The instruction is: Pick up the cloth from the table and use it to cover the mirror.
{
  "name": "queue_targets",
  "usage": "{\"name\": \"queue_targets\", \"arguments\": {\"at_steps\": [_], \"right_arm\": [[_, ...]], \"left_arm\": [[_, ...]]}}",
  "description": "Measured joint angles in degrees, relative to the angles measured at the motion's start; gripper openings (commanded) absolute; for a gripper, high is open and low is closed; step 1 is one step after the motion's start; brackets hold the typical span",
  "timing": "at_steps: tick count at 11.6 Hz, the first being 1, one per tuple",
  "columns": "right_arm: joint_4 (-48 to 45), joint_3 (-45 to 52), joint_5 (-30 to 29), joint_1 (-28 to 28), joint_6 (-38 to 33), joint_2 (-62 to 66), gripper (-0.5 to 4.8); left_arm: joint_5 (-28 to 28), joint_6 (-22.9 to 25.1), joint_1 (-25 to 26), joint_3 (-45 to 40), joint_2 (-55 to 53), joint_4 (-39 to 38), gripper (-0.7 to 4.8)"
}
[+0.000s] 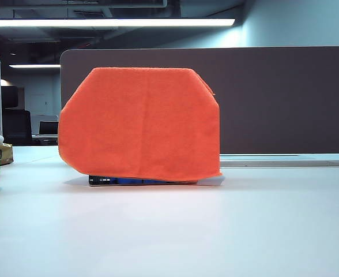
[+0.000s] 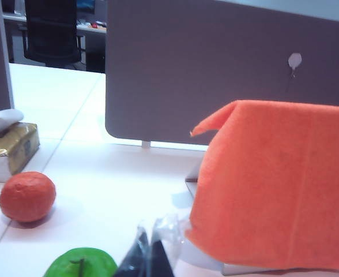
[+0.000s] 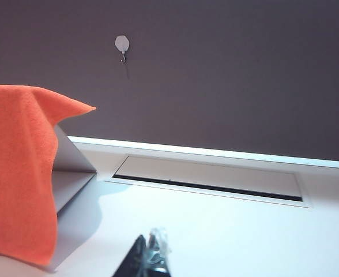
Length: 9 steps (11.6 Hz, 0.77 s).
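- The cloth [image 1: 139, 122] drapes over the mirror [image 3: 74, 151] on the counter [image 1: 169, 231], apart from the left hand [image 2: 146, 254] and right hand [image 3: 149, 259]; both are clenched, empty.
- The left wrist view shows an orange [image 2: 27, 196], green fruit [image 2: 80, 264] and tissue box [image 2: 11, 150].
- No writing is readable.

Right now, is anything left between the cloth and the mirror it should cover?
Nothing visible: the cloth already drapes over the mirror. The left gripper and right gripper sit apart from it, jaws shut.
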State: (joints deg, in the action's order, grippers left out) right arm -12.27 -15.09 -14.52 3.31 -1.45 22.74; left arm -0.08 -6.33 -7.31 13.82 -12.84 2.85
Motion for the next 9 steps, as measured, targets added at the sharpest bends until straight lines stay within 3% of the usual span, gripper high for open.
{"name": "queue_targets", "arguments": {"at_steps": [3, 4, 5, 6, 9], "right_arm": [[3.98, 0.98, 8.74, -4.85, 0.11, -6.05, -0.02], [7.21, 1.73, 14.38, -10.97, 1.05, -8.96, -0.02], [7.78, 1.73, 15.8, -12.9, 1.88, -9.2, -0.02], [9.14, 1.84, 21.79, -18.95, 4.28, -9.18, -0.02], [7.78, 5.88, 24.46, -20.61, 4.42, -9.31, -0.02]], "left_arm": [[-1.11, 0.11, 0.0, 0.0, 2.89, -3.48, -0.03], [-1.49, 0.24, 0.0, -0.02, 5.73, -9.18, -0.03], [-1.44, 0.24, 0.0, -0.02, 6.67, -10.32, -0.03], [-1.11, 1.57, 0.0, -0.02, 9.01, -13.6, -0.03], [0.46, 2.86, -0.02, -0.02, 11.93, -18.49, -0.03]]}}
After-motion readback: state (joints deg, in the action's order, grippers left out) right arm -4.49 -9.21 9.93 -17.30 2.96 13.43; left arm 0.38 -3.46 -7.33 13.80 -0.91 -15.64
